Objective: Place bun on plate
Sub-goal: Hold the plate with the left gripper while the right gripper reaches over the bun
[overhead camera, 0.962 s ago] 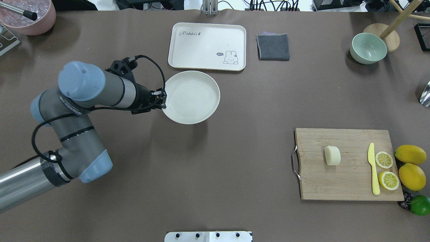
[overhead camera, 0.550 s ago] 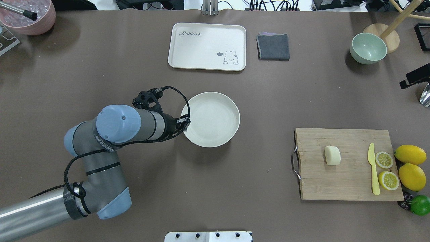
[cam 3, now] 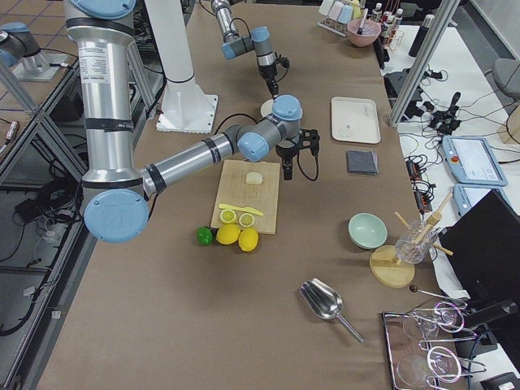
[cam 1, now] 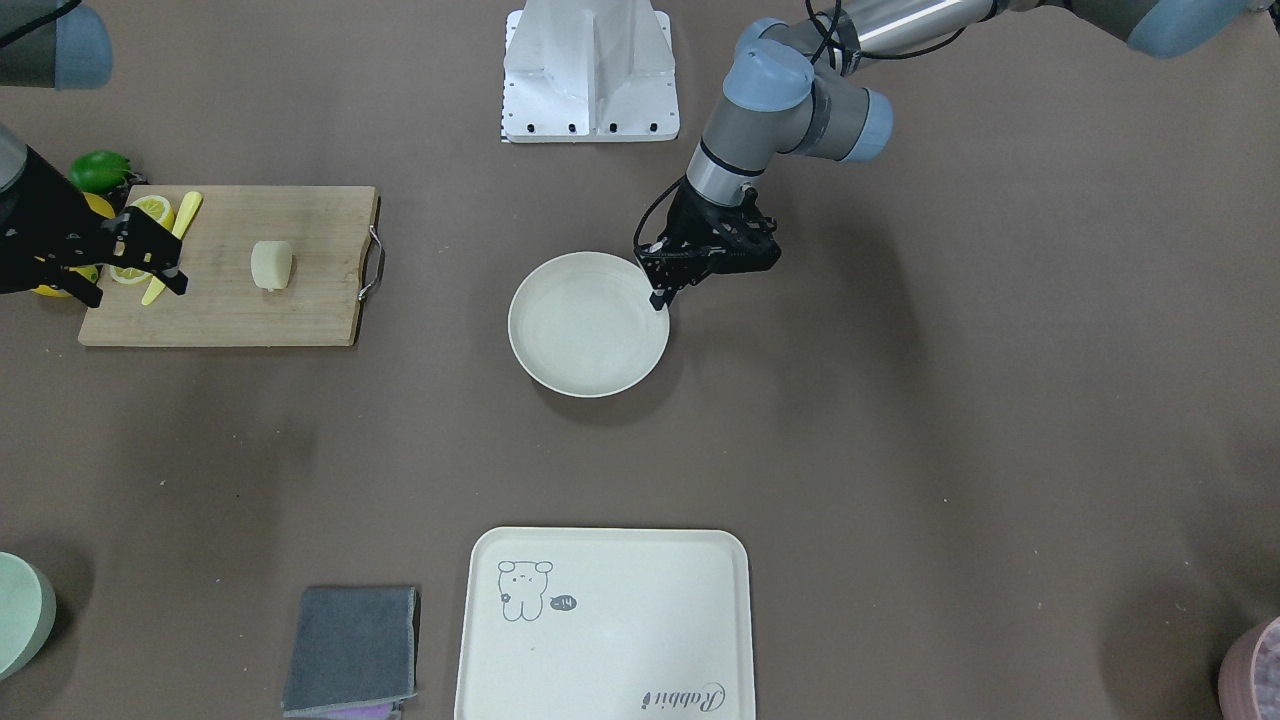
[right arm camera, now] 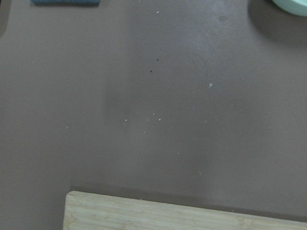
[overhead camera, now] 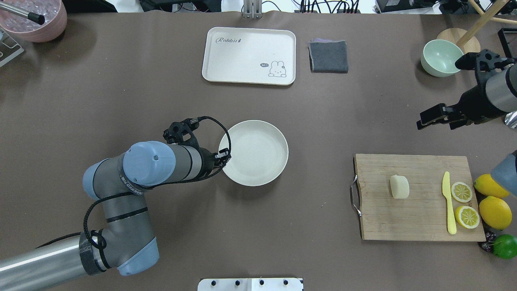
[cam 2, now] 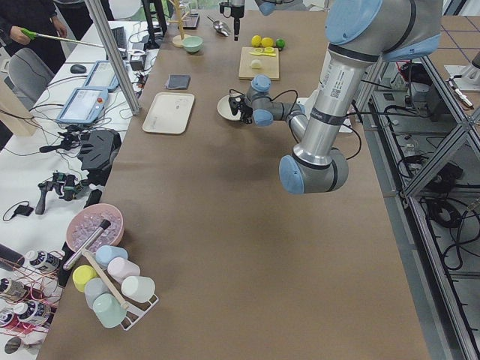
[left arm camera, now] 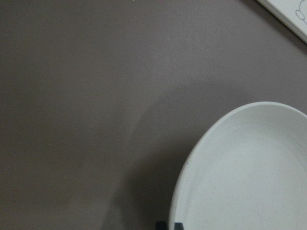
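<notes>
Open tabletop (overhead camera: 319, 161) between plate (overhead camera: 254, 153) and board (overhead camera: 420, 218)

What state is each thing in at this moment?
left gripper: shut on the plate rim
plate: empty
right gripper: open, holding nothing
bun: lying loose on the cutting board
lemon slices: cut faces up
green bowl: upright, empty
tray: empty
cloth: folded

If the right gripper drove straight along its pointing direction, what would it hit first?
Probably bare brown table, just beyond the wooden cutting board's far edge; the right gripper points down, height unclear.
</notes>
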